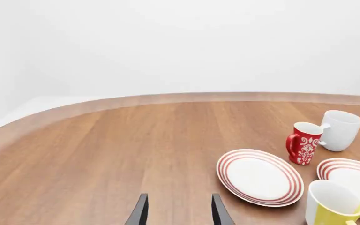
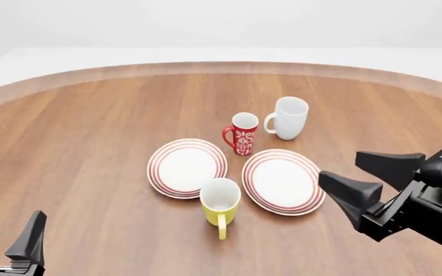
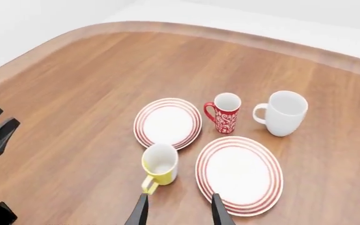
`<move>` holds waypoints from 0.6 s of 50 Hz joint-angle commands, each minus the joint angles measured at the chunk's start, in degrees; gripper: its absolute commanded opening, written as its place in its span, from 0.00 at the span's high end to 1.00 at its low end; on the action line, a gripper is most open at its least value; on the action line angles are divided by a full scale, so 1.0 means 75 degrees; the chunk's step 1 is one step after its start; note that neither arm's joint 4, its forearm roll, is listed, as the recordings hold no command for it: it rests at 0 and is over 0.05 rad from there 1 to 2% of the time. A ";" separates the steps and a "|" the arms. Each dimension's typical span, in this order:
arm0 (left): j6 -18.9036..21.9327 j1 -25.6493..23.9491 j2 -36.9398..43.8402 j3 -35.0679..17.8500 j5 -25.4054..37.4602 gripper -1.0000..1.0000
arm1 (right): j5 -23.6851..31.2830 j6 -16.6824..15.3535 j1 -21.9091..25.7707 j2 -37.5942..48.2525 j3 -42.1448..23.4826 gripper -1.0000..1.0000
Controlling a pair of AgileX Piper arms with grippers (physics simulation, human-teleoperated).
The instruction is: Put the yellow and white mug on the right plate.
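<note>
White above and yellow below, with a yellow handle, the yellow and white mug stands upright on the wooden table, low centre of the front view, between and just below two red-ringed plates. The right plate lies bare beside it. The mug looks rigid, light and smooth; its rim or handle seems the likeliest hold. The right claw hangs released at right; the left claw, lower left, is released too.
</note>
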 commanded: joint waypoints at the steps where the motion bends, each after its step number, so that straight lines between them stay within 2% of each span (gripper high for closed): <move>1: 0.0000 0.0000 0.0000 0.0000 0.0000 0.00 | 0.0071 -0.0012 0.0208 0.0196 -0.0219 0.00; 6: 0.0000 0.0000 0.0000 0.0000 0.0000 0.00 | 0.0000 0.0032 0.0429 0.0382 -0.0281 0.00; 10: 0.0000 0.0000 0.0000 0.0000 0.0000 0.00 | 0.0001 0.0346 0.0443 0.0457 -0.0318 0.00; 13: 0.0000 0.0000 0.0000 0.0000 0.0000 0.00 | -0.0004 0.0397 0.0515 0.0620 -0.0379 0.00; 19: 0.0000 0.0000 0.0000 0.0000 0.0000 0.00 | -0.0113 0.0608 0.0432 0.0812 -0.0406 0.00; 30: 0.0000 0.0000 0.0000 0.0000 0.0000 0.00 | -0.0329 0.0665 0.0154 0.1280 -0.0420 0.00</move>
